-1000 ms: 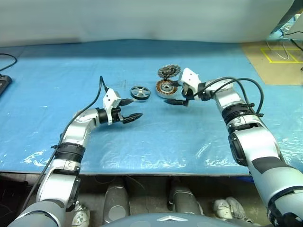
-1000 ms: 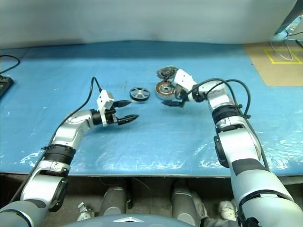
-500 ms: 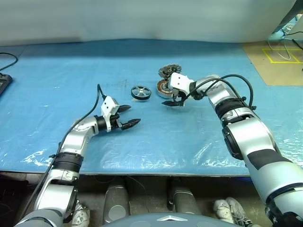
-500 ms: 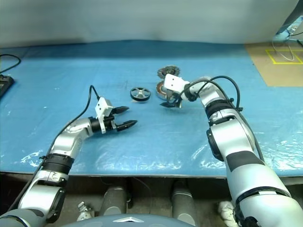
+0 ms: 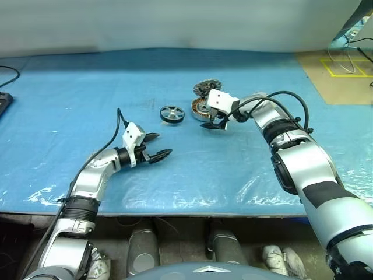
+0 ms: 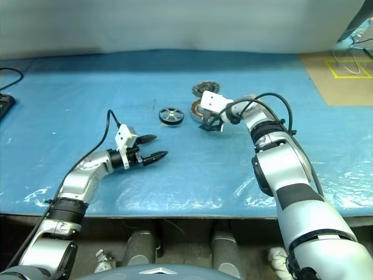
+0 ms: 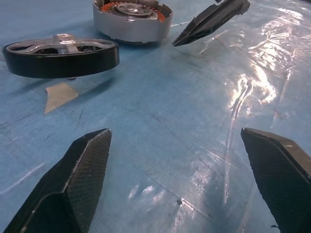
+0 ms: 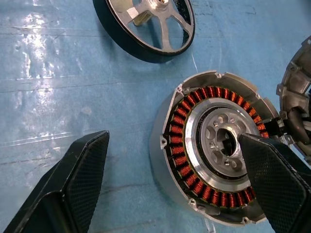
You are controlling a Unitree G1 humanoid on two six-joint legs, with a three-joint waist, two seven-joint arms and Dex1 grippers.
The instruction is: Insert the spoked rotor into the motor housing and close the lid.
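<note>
The spoked rotor lies flat on the blue sheet, a dark rim with silvery spokes. Just to its right sits the motor housing, its ring of copper coils showing around the hub. The lid is swung open behind the housing, hinged at its far rim. My right gripper hovers open at the housing's near right side, its fingers straddling it in the right wrist view, touching nothing. My left gripper stands open low over the sheet, nearer to me than the rotor, and holds nothing.
The blue plastic sheet covers the table, and its near edge runs below both arms. A black device with a cable sits at the far left. A tan surface with yellow tape lies at the back right.
My left gripper has drawn back toward the table's near edge, away from the rotor. My right wrist has turned and shifted slightly left over the housing. The parts have not moved.
</note>
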